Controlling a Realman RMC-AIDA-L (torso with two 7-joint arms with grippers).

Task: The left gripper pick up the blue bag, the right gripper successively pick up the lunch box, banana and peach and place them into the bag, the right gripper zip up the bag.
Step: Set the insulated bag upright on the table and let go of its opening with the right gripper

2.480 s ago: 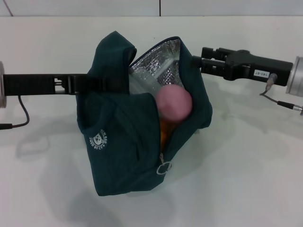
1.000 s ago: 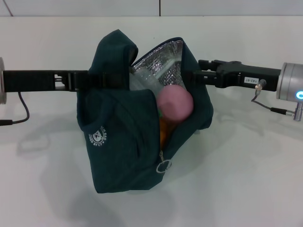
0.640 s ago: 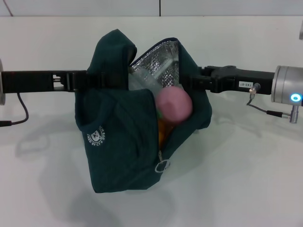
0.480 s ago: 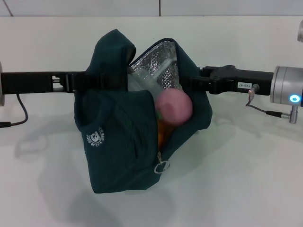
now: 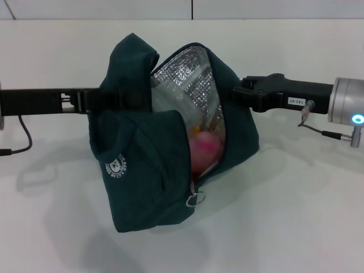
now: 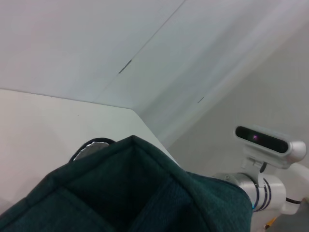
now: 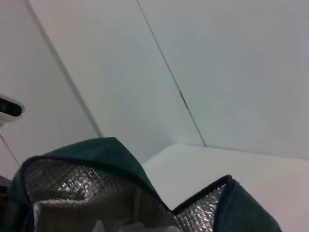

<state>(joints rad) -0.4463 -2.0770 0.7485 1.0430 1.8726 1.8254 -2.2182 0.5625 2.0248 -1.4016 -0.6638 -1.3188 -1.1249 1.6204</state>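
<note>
The blue bag (image 5: 148,182) hangs over the white table with its mouth open, showing the silver foil lining (image 5: 190,79). My left gripper (image 5: 116,99) comes in from the left and is shut on the bag's handle, holding the bag up. The pink peach (image 5: 203,149) sits low inside the opening. Above it lies the clear lunch box (image 5: 173,105). A small yellow-orange bit of the banana (image 5: 215,120) shows beside it. My right gripper (image 5: 235,94) rests against the bag's right wall. The ring zip pull (image 5: 196,199) hangs at the lower end of the opening. The bag's fabric (image 6: 135,193) and lining (image 7: 91,188) fill the lower part of the wrist views.
The white table (image 5: 296,216) spreads around the bag. A cable (image 5: 23,145) trails from the left arm, another (image 5: 327,134) from the right arm's silver joint. The right arm's camera (image 6: 270,142) shows in the left wrist view.
The peach has dropped from the rim down into the bag. The bag's mouth has widened, and my right gripper has moved slightly down and in to the left.
</note>
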